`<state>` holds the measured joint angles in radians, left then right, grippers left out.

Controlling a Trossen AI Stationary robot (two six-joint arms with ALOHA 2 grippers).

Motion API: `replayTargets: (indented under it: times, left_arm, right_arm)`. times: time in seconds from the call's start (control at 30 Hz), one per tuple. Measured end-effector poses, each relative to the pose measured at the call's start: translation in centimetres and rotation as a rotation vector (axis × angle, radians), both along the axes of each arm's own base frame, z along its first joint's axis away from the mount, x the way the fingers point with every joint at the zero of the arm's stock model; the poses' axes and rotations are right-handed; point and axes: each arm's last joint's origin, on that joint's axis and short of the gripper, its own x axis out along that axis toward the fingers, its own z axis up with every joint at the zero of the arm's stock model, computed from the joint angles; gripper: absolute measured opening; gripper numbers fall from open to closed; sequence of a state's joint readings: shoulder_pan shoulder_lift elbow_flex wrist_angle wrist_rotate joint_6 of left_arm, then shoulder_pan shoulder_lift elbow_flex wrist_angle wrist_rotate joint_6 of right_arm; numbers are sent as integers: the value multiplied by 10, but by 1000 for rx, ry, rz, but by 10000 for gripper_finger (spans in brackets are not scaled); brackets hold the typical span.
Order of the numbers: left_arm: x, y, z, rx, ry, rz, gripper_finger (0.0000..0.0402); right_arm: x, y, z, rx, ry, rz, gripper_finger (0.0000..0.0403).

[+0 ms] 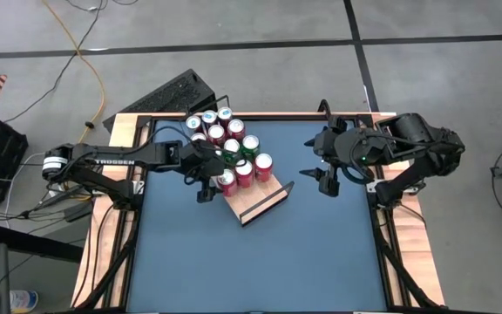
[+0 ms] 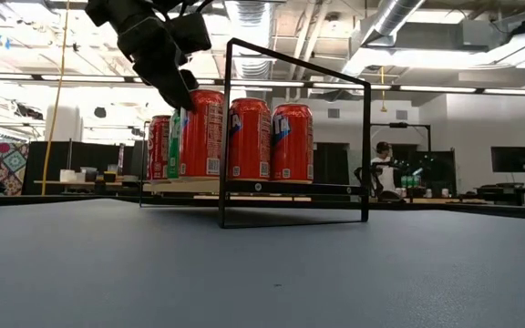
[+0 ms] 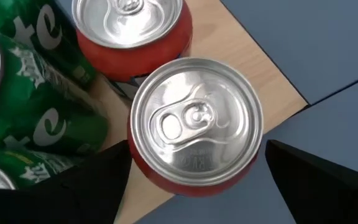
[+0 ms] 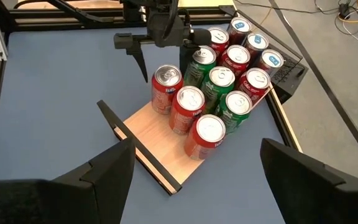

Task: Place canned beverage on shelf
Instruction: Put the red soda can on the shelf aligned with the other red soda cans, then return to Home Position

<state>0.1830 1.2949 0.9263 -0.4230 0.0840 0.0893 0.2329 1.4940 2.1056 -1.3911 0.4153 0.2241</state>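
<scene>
Left gripper [image 1: 209, 179] hangs over the shelf's corner, its dark fingers spread wide to either side of a red can [image 3: 194, 130] with a ribbed silver lid, not clamped. That can stands directly below, on the pale flat wood shelf [image 4: 151, 130] with thin black end rails, beside more red and green cylinders. Right gripper [image 1: 318, 174] waits well off to the side, fingers apart and empty.

Cans [image 1: 232, 148] crowd most of shelf [image 1: 260, 196]; near end bare up to black rail [image 1: 267, 202]; surrounding mat [image 1: 260, 262] open.
</scene>
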Motion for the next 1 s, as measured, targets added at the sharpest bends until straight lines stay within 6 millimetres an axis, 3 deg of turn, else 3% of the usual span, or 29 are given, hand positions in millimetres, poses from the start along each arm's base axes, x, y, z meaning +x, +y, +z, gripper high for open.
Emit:
replayTargets:
  times: [0.33,0.6,0.8,1.0]
  left_arm:
    - [-8,-1,7,-46,-8,73,352]
    - [-36,-4,38,-43,-124,169,352]
    - [-64,-8,74,-141,-370,294,352]
    - [-103,-16,129,-452,-843,374,352]
  right_arm:
    - [0,1,0,4,10,39,329]
    - [2,3,1,-6,3,127,329]
    - [7,6,7,-26,-58,208,329]
    - [-10,1,27,-132,-157,267,329]
